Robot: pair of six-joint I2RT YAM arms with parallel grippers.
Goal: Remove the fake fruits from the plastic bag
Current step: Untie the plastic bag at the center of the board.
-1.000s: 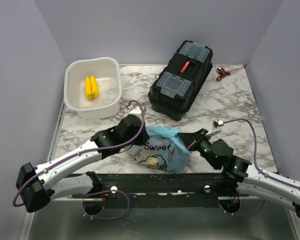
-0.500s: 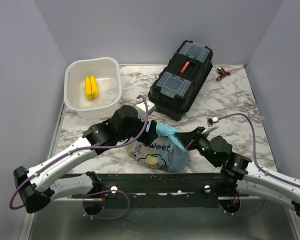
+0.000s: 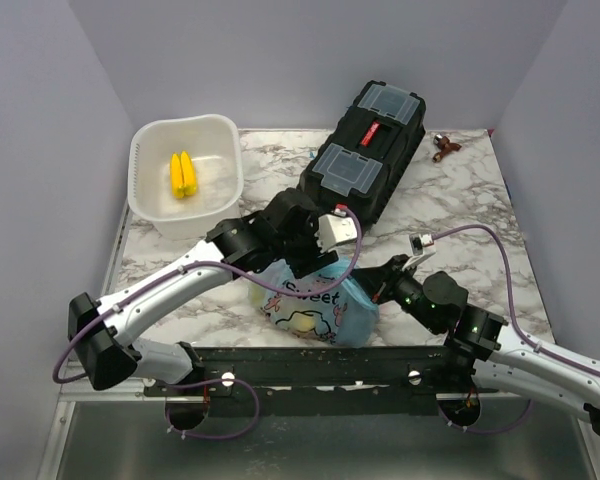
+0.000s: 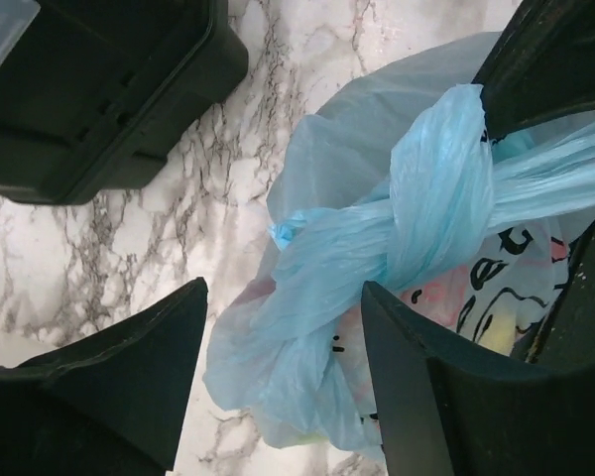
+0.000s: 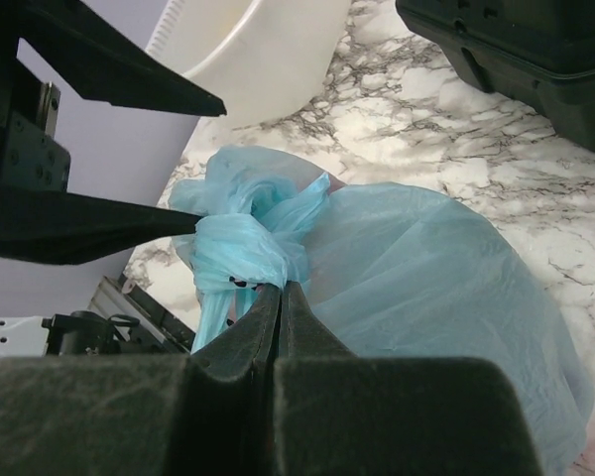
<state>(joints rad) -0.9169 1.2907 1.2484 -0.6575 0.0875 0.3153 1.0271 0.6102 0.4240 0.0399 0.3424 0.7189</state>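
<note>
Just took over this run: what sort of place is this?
Probably a robot test cell, not a home: marble-print table boxed in by plain walls, holding staged props, a black toolbox and white tub.

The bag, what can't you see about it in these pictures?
1. Top view: the bag blurs what's inside; only a yellow blob shows, kind and count unclear.
2. Left wrist view: below the open left gripper, the knot hides the bag's opening.
3. Right wrist view: the shut right gripper covers the plastic it pinches.
4. Top view: the red thing by the toolbox is too small to name.
</note>
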